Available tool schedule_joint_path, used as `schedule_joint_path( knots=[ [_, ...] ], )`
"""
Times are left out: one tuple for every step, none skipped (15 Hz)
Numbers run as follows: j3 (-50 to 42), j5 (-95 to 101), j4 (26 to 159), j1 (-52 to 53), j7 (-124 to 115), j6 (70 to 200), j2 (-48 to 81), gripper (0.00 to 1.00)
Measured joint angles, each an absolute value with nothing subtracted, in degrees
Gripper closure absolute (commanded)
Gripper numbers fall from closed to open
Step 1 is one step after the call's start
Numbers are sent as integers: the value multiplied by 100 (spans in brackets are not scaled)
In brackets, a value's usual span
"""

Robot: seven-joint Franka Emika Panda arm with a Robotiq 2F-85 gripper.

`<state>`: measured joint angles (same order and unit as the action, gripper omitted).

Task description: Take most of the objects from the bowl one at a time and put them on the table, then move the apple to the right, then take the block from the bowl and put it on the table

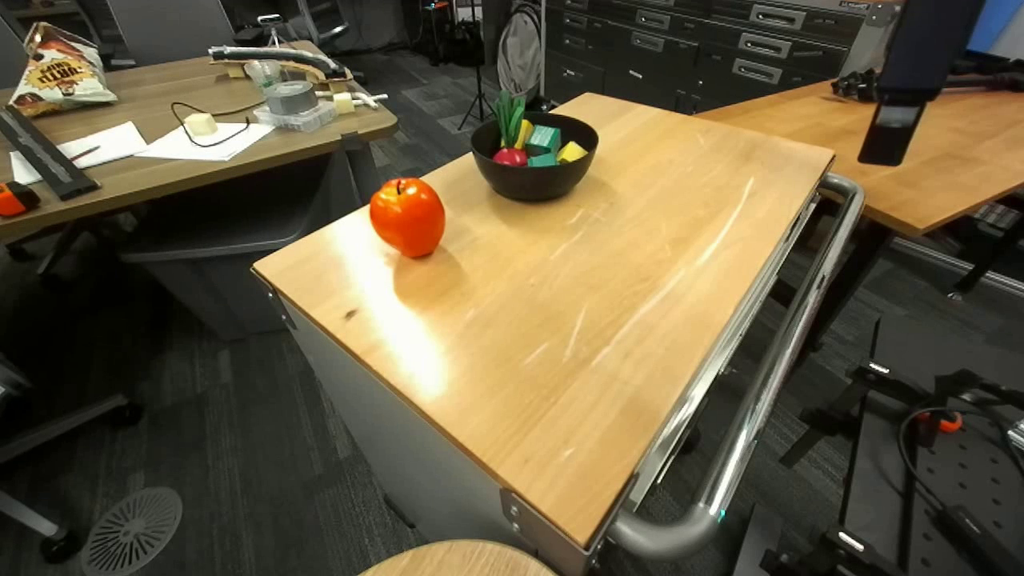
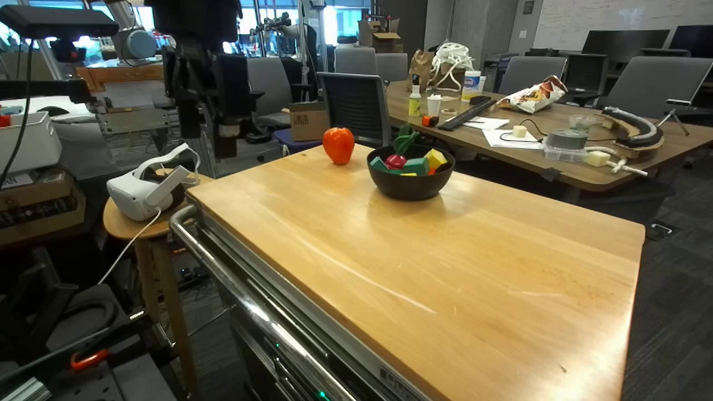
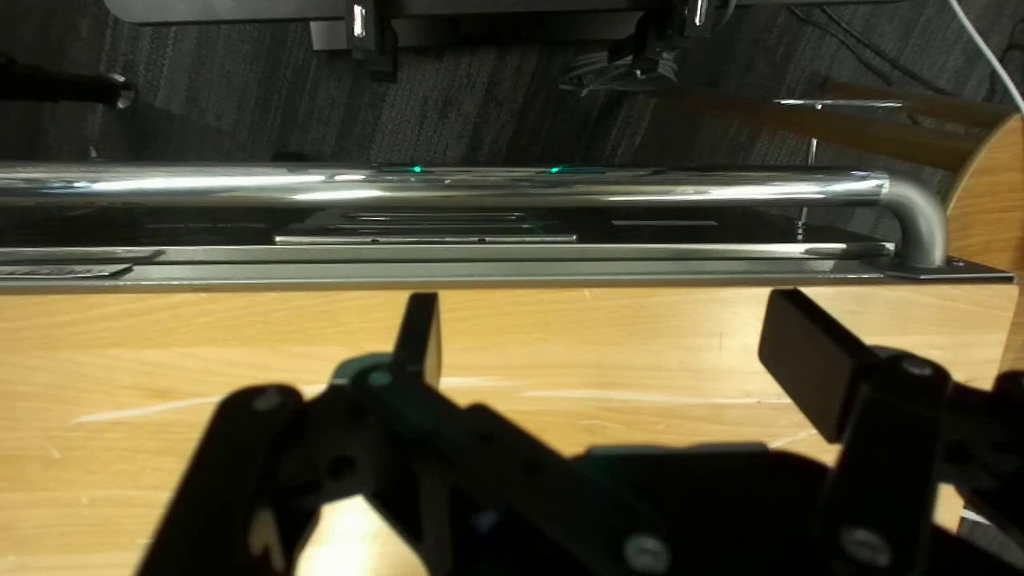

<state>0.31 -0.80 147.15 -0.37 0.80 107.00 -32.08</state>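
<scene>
The gripper (image 3: 614,352) had its 2 fingers spread very wide and it held nothing; in the wrist view, the light wooden top of the table (image 3: 160,344) was seen between them. The metal rail (image 3: 480,188) crossed this view near 12 o'clock.

The black bowl (image 1: 534,186) stood upright on the table. Inside it were green blocks (image 1: 543,139), yellow blocks (image 1: 571,152) and a small red toy (image 1: 510,158) with green leaves (image 1: 510,118), similar to a radish. The shiny red-orange apple (image 1: 408,218) stood also on the table, near the bowl but apart from it, at 8 o'clock from it in an exterior view.

In an exterior view, the gripper (image 2: 209,139) hung high, at about 9 o'clock from the apple, well apart. There, a white headset (image 2: 147,192) rested on a round stool (image 2: 118,224), at 9 o'clock from the bowl.
</scene>
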Motion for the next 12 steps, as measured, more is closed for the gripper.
schedule_joint_path(
  knots=[
    [31,-80,14715,-37,80,10700,-3208,0],
    [31,-80,14715,-37,80,10700,-3208,0],
    [31,-80,14715,-37,80,10700,-3208,0],
    [31,-80,14721,-37,80,10700,-3204,0],
    [34,-70,14728,-42,27,10754,-3202,0],
    [51,6,14724,-54,-73,10920,-3202,0],
    [71,114,14705,-59,-149,11130,-3198,0],
    [86,206,14653,-59,-181,11337,-3184,0],
    [89,229,14549,-57,-170,11475,-3140,0],
    [60,191,14363,-17,42,11427,-3044,0],
    [18,151,14155,33,228,11333,-2913,0],
    [-17,136,13989,70,324,11273,-2775,0]
  ],
)
